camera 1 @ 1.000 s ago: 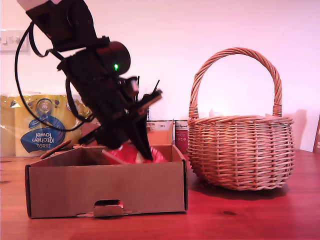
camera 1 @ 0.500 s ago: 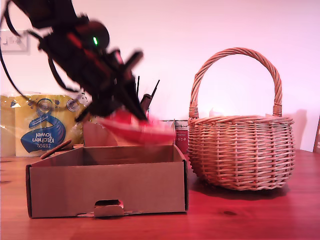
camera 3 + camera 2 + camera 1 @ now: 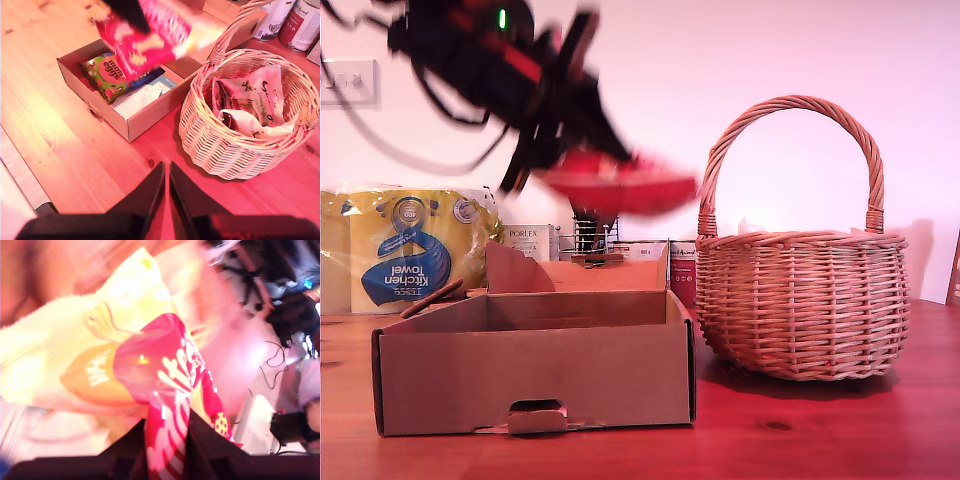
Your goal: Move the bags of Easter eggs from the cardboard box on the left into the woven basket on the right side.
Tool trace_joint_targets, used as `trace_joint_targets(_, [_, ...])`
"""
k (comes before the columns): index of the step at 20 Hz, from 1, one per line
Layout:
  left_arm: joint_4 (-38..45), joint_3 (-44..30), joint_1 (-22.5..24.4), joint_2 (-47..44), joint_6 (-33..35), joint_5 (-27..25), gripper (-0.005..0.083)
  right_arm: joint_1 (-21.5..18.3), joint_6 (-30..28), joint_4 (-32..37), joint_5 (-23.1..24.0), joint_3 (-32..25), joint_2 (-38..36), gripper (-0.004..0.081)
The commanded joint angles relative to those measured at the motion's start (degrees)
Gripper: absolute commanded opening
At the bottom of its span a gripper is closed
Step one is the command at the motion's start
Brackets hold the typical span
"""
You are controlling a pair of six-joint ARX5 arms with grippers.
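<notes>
My first gripper clamps the red bag; basket lies exterior-view right; my second gripper nearly closed, empty

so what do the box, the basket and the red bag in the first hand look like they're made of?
Cardboard box: brown corrugated board, matte, with raw cut edges and a tab cut-out. Woven basket: tan wicker, visibly woven strands, slight sheen. Red bag: looks like thin plastic film, glossy and creased with printed white pattern, pinched in my first hand; blurred in the exterior view.
</notes>
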Motion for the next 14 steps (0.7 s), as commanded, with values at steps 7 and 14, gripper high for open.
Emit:
trace_joint_targets(7, [15.43, 0.42, -8.13, -1.84, 2.47, -2.03, -0.0019, 0.24, 0.24, 0.26, 0.02, 0.48, 0.00, -0.0013])
trace_joint_targets(14, [35.28, 0.42, -18.45, 2.49, 13.09, -23.12, -0.0019, 0.20, 3.21, -0.07, -0.02, 0.48, -1.42, -0.0013])
